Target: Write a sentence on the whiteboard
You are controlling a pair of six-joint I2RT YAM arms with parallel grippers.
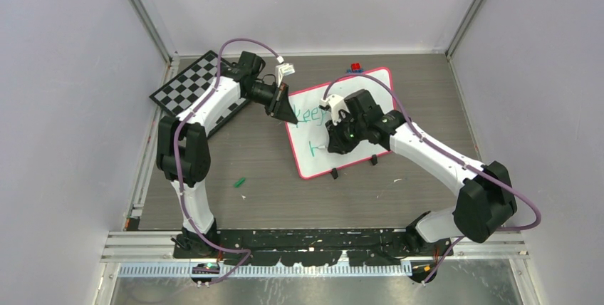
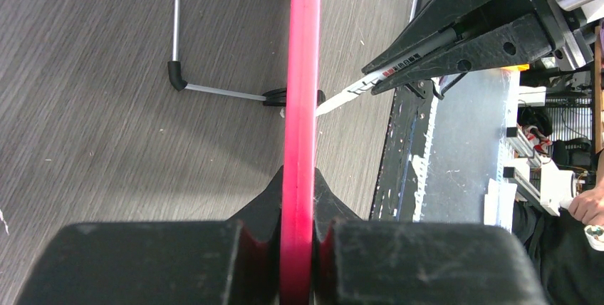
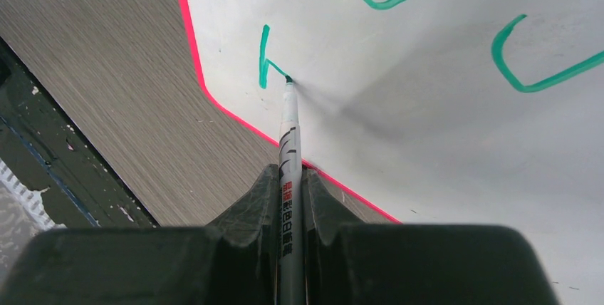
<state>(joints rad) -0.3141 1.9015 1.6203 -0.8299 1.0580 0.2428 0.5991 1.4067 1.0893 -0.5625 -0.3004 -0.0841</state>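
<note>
Left gripper (image 2: 299, 184) clamped on board (image 2: 302, 70), right gripper (image 3: 290, 177) pinching marker (image 3: 288, 123) mid-sentence (image 3: 264, 55); next: finish line two's first letter.

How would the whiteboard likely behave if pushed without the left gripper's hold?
Probably stiff: the whiteboard rim runs straight through the left gripper. Likely light and apt to tip or slide under the marker: only a thin wire stand with small feet props it.

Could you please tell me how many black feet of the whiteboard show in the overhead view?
2. One foot sits at the whiteboard's near edge, towards its left corner; the other foot is further right along that edge. More may be hidden under the board.
</note>
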